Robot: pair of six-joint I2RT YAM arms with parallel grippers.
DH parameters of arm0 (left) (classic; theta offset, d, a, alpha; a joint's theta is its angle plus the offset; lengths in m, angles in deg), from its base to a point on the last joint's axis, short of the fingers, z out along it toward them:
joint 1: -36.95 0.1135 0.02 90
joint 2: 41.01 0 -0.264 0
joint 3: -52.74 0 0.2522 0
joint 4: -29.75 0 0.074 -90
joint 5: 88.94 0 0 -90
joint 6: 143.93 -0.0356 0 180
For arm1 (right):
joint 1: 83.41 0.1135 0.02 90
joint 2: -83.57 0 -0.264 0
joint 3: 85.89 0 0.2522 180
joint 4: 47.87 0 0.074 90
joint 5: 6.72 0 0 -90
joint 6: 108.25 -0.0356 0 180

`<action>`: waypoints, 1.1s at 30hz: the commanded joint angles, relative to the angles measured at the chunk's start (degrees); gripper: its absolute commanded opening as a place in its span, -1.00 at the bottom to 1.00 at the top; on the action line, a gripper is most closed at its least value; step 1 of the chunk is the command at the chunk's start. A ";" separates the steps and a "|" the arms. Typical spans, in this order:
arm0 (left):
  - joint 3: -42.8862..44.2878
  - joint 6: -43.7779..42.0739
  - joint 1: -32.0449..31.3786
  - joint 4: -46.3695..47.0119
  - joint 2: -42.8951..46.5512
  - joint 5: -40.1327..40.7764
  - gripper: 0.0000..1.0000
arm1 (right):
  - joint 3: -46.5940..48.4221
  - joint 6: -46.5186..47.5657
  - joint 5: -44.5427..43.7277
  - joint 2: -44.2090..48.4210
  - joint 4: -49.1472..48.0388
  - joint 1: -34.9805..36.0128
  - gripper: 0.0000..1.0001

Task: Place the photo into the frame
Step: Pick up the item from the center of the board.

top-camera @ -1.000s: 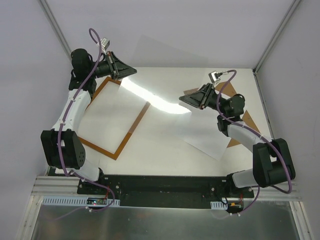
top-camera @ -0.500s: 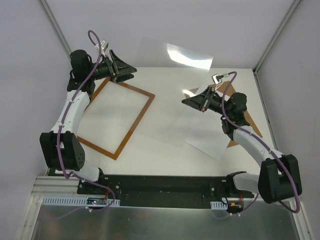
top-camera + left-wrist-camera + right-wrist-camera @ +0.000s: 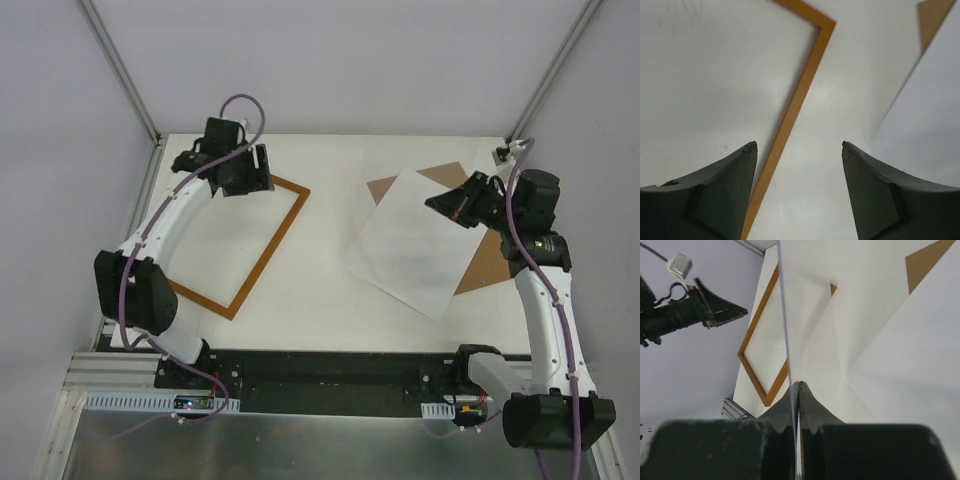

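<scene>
The frame (image 3: 265, 250), thin orange-brown rails, lies flat at the left of the table. Its rail (image 3: 800, 95) runs under my left gripper (image 3: 799, 145). That gripper (image 3: 243, 178) hovers open over the frame's far edge, with nothing between its fingers. The photo (image 3: 415, 245) lies white side up at the right, also showing in both wrist views (image 3: 930, 115) (image 3: 920, 340). My right gripper (image 3: 433, 203) hangs over the photo's far right part. It is shut (image 3: 799, 382) on a thin clear pane (image 3: 785, 315) seen edge-on, through which the frame (image 3: 757, 315) shows.
A brown backing board (image 3: 490, 262) lies under the photo, its corners sticking out at the far side (image 3: 925, 260) and the right. Grey walls and metal posts (image 3: 120, 70) border the table. The left arm (image 3: 690, 310) shows in the right wrist view.
My left gripper let go of the clear pane, opened and dropped over the frame's far edge. My right gripper shut on the pane and drew it right, over the photo.
</scene>
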 commanded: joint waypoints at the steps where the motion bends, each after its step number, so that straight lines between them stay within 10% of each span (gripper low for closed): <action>1: 1.41 -9.62 -5.31 -11.93 -8.50 20.22 0.34 | 8.09 6.76 -3.68 2.54 14.09 -1.22 -0.99; 24: 0.80 -18.77 -9.28 -12.20 -27.06 4.94 0.25 | 21.29 8.26 -10.19 3.77 21.31 -1.22 -0.99; 33: -0.87 -17.81 -10.16 -10.62 -28.65 3.44 -0.25 | 19.18 10.63 -13.70 3.86 22.01 -1.22 -0.99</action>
